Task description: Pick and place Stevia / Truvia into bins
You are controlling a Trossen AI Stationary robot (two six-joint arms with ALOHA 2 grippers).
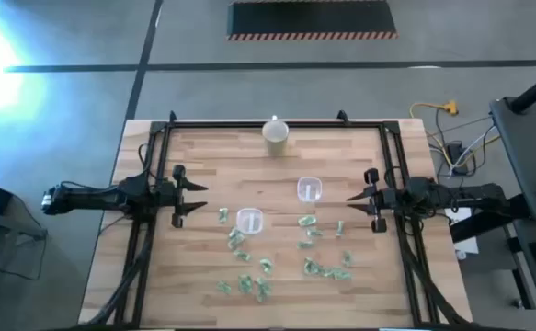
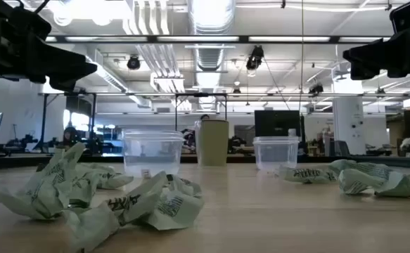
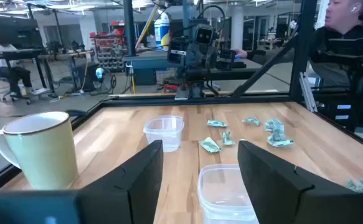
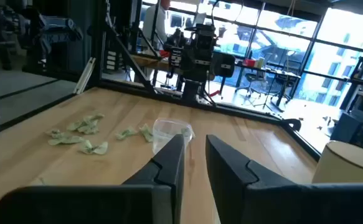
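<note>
High view: the left claw point(image 1: 197, 198) hangs at the left edge of the wooden counter point(image 1: 222, 156), its fingers about half open and holding nothing. The right claw point(image 1: 352, 198) hangs at the right edge, facing it, its fingers standing a narrow gap apart and also empty.

Between the two claws sit the two clear bins. One bin point(image 1: 249, 220) lies nearer the left claw and a little toward the front edge; the other bin point(image 1: 309, 189) lies nearer the right claw. Neither claw touches a bin.

The Stevia packets point(image 1: 245, 276) are crumpled pale green and white papers, scattered over the front half of the counter in loose groups. One group lies just in front of the left-hand bin and runs down toward the front edge. A second group point(image 1: 327, 267) lies in front of the right-hand bin, with a few pieces just beside the right claw's side of the counter. All the packets lie on the wood, apart from both claws. Whether any packet is in a bin I cannot tell.

A cream cup point(image 1: 276, 134) stands at the back edge of the counter, well apart from both claws.

In the left wrist view a person point(image 3: 346, 25) shows beyond the counter.
</note>
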